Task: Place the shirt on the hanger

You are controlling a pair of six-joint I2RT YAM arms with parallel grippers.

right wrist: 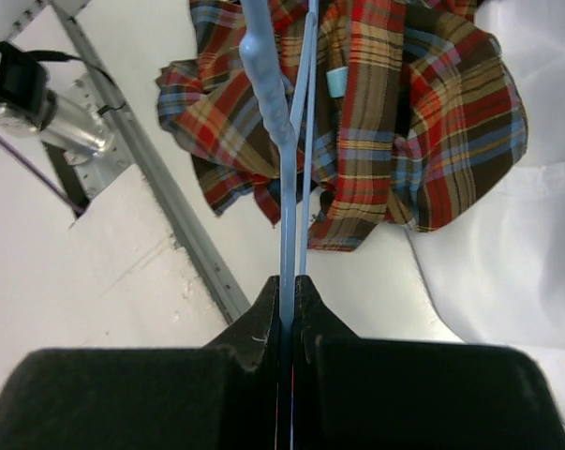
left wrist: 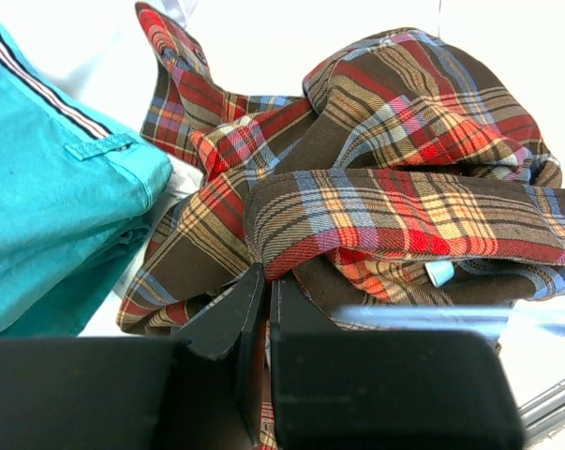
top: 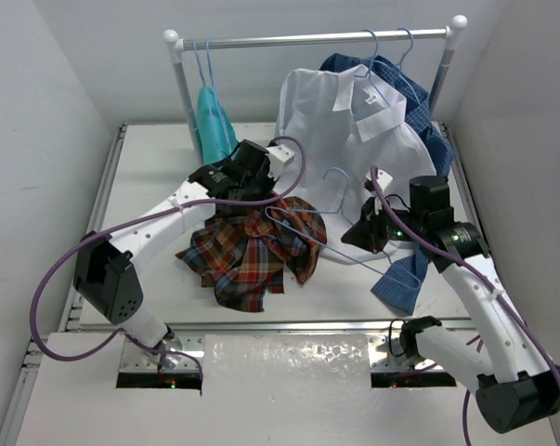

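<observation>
The plaid shirt (top: 252,249) lies crumpled on the table's middle, its collar and folds filling the left wrist view (left wrist: 404,159). My left gripper (top: 272,197) holds up the shirt's far edge. Its jaws (left wrist: 265,272) are shut, with a strip of plaid cloth pinched between them. The pale-blue hanger (top: 328,209) is held up partly over the shirt, hook toward the white shirt. My right gripper (top: 351,240) is shut on one of its wire arms (right wrist: 287,187), and the wire runs straight out from the closed jaws (right wrist: 289,281) over the plaid cloth (right wrist: 423,112).
A clothes rack (top: 307,39) stands at the back with a teal garment (top: 214,121), a white shirt (top: 354,130) and a blue checked shirt (top: 419,125) on pale-blue hangers. Part of the blue checked cloth (top: 402,277) lies under my right arm. A metal rail (right wrist: 170,206) edges the table.
</observation>
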